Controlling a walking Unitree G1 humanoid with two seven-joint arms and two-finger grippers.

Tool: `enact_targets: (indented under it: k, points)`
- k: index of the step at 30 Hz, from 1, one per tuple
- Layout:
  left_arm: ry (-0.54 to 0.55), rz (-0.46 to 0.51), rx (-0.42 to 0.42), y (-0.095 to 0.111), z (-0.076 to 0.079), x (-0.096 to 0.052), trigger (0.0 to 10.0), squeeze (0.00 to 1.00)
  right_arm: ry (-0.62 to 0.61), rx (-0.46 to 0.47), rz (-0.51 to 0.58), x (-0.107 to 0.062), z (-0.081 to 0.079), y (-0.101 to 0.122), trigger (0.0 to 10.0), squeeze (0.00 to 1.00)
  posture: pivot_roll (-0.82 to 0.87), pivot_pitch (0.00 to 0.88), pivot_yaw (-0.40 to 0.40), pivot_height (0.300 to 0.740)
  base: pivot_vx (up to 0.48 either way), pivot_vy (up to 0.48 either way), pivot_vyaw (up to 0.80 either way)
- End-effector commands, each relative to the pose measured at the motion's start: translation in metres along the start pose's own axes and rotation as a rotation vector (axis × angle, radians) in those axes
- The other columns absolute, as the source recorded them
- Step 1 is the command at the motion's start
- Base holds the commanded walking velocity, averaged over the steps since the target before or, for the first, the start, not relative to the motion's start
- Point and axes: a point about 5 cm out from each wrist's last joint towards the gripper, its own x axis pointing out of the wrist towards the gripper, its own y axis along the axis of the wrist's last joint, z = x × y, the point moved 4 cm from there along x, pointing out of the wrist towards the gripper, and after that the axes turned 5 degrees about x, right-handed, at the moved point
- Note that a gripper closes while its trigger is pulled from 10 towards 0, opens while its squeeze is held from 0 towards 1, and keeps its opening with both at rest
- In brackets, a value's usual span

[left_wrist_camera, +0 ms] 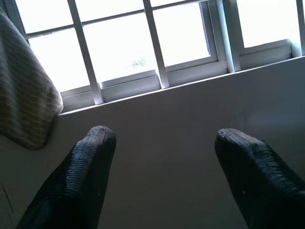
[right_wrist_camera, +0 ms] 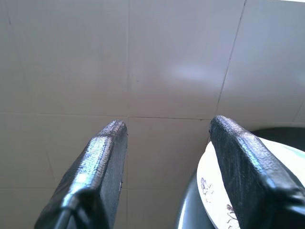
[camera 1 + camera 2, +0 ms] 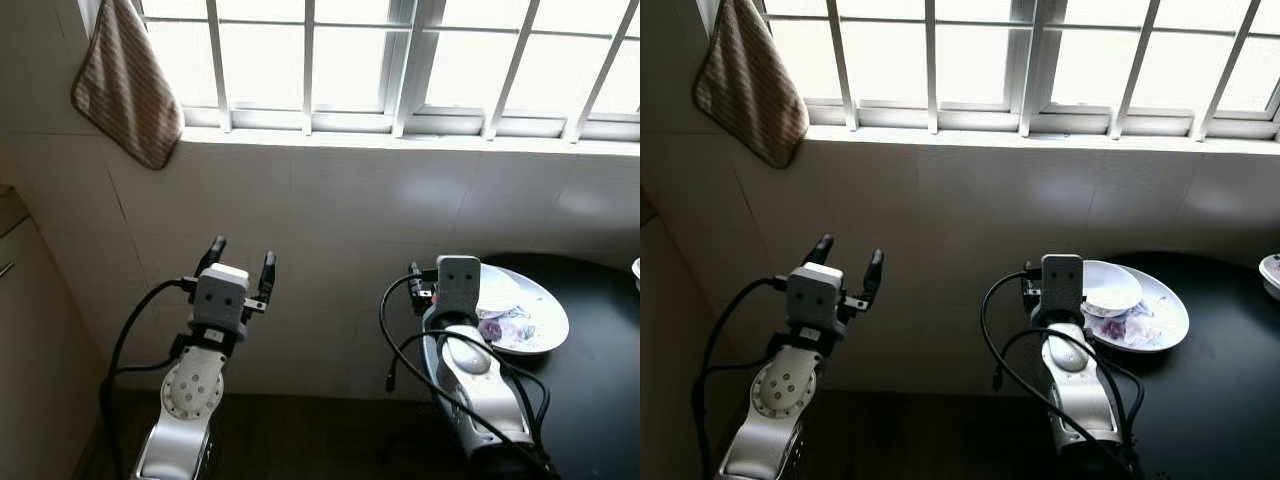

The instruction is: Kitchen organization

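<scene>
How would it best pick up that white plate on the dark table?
Probably by the white plate's thin overhanging rim, on the side nearest the right gripper, whose fingers are open beside it. The plate is wide and shallow, with a small bowl on top, so keep it level.

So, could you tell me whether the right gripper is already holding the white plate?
No, the right gripper is open with nothing between its fingers, and the white plate lies beside it on the dark table.
</scene>
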Motion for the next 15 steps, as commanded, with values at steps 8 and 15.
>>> enact_targets:
  k: [8, 15]
  points:
    - [0.017, -0.02, -0.013, -0.0044, -0.004, 0.0011, 10.0, 0.0, -0.037, 0.02, -0.038, 0.0067, 0.0067, -0.0038, 10.0, 0.0, 0.01, 0.0, -0.029, 0.736, 0.312, 0.0, 0.0]
    - [0.013, -0.021, -0.018, -0.0052, -0.0021, 0.0005, 10.0, 0.0, -0.046, 0.046, -0.041, 0.0062, 0.008, -0.0058, 10.0, 0.0, 0.01, 0.0, -0.029, 0.736, 0.344, 0.0, -0.61]
